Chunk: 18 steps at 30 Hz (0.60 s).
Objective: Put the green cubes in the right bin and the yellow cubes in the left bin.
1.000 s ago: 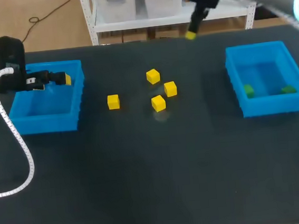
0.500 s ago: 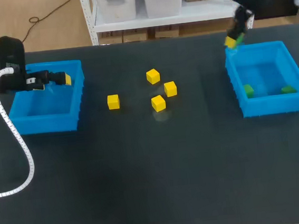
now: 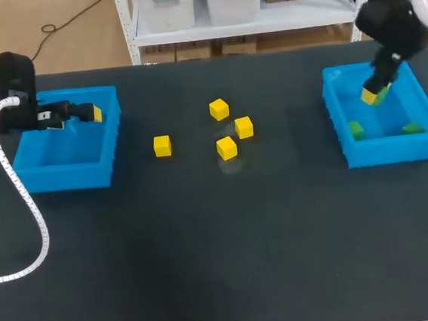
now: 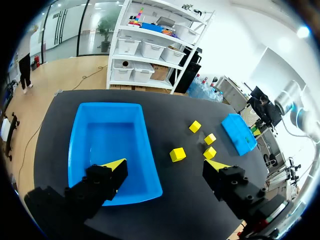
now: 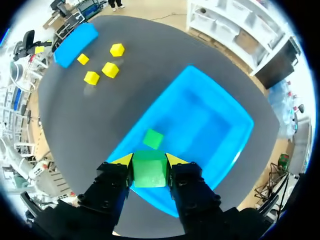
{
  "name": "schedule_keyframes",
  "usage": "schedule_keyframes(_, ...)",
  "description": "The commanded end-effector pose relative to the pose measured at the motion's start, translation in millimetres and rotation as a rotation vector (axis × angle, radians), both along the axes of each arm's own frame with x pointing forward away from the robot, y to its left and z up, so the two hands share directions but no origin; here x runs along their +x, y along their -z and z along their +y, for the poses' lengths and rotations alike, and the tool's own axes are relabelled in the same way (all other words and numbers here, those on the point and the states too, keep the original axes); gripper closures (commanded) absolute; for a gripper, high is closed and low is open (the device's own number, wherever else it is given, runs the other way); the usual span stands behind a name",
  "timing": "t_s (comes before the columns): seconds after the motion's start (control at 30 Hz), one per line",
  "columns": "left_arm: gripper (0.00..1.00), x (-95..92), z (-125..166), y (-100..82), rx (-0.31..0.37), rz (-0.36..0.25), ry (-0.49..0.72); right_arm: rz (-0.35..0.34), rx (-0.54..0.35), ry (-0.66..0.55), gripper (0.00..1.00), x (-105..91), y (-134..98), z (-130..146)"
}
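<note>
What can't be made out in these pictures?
Right wrist view: the right gripper and its held green cube cover part of the right bin; only one loose green cube shows there.
Left wrist view: the right bin's contents are too small to tell.
Head view: the left gripper is too small to tell open or shut.

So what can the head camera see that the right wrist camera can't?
Only the head view: a second green cube in the right bin. Only the right wrist view: the held green cube, plainly pinched in the right gripper. Both: four yellow cubes on the table, the left bin, and one loose green cube in the right bin.
</note>
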State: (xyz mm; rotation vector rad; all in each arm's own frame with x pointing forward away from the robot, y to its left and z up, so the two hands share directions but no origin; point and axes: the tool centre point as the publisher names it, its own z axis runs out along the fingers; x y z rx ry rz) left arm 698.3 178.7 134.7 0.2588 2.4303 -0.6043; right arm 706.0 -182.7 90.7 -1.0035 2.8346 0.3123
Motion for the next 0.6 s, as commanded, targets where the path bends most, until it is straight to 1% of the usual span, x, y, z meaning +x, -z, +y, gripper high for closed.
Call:
schedule_keyframes(0.03,0.0,0.7,-1.1,-0.5,0.006,0.004,-0.003,-0.621,0.01,0.151,0.93,-10.5,7.9,-7.4)
schedule_keyframes(0.07,0.0,0.7,-1.1,-0.5,0.006,0.004,-0.003,-0.62,0.009,0.152,0.91,-10.3,8.0,-7.5)
schedule_keyframes(0.1,0.0,0.7,-1.1,-0.5,0.006,0.004,-0.003,-0.614,0.004,0.152,0.82,-9.1,9.1,-7.5)
schedule_keyframes(0.13,0.0,0.7,-1.1,-0.5,0.006,0.004,-0.003,-0.61,0.003,0.154,0.62,-8.1,10.1,-6.5)
schedule_keyframes(0.17,0.0,0.7,-1.1,-0.5,0.006,0.004,-0.003,-0.6,0.01,0.151,0.0,-6.8,11.3,-5.6)
schedule_keyframes(0.47,0.0,0.7,-1.1,-0.5,0.006,0.004,-0.003,-0.598,0.037,0.139,0.0,5.7,18.7,1.5)
schedule_keyframes(0.6,0.0,0.7,-1.1,-0.5,0.006,0.004,-0.003,-0.598,0.037,0.139,0.0,5.7,18.7,1.5)
